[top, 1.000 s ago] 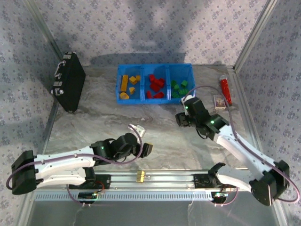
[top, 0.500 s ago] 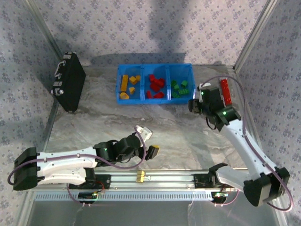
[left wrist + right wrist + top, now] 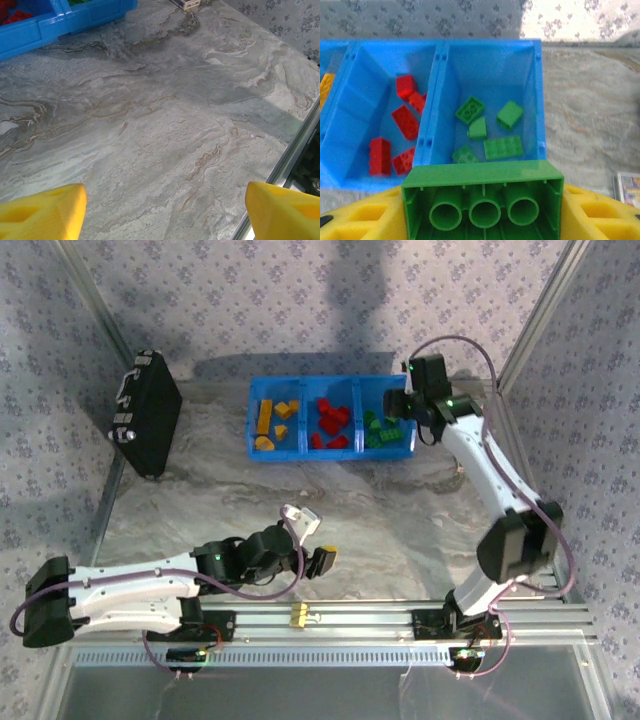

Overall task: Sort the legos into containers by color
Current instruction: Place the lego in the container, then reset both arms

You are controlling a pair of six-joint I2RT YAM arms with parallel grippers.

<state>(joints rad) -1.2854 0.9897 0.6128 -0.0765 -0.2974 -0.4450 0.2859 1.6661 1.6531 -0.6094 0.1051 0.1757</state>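
Right wrist view: the right gripper (image 3: 482,220) clamps a green lego (image 3: 482,187), the green-filled compartment (image 3: 490,65) lying ahead and below it. Best centre over those bricks (image 3: 503,147), then release low. Left gripper (image 3: 165,210) hangs open, empty, above the table (image 3: 165,125).

Right wrist view: nearest green lego (image 3: 482,197) runs off bottom edge, white box (image 3: 630,187) cropped at right. Left wrist view: blue tray (image 3: 30,36) cropped at top
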